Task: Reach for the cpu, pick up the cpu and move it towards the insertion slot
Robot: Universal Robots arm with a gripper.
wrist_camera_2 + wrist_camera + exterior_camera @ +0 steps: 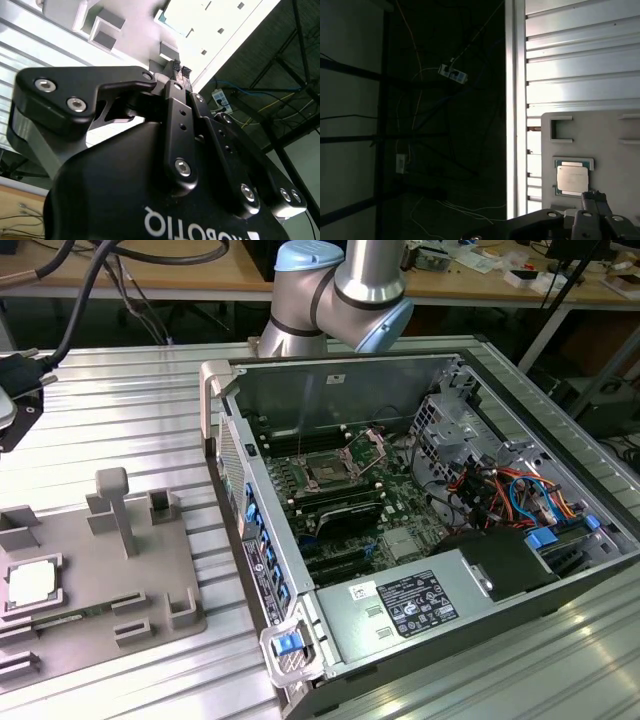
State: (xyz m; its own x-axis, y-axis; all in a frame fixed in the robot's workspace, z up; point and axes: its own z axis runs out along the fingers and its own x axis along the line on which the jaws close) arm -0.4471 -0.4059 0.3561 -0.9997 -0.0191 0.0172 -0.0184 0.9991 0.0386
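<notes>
Matte black fingers (174, 92), closed and empty, point toward the flat, silvery square cpu (572, 179).

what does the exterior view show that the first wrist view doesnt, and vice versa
The exterior view adds the open computer case with the insertion slot inside, and the arm above it. The first wrist view adds the dark space beside the table, with a power strip and cables. Both show the cpu lying in the grey tray on the ribbed table.

The cpu (33, 583) has a pale, satiny metal top; its tray (155, 570) is matt grey plastic — the table (120, 410) ribbed, bright metal; the gripper (181, 68) smooth black.
</notes>
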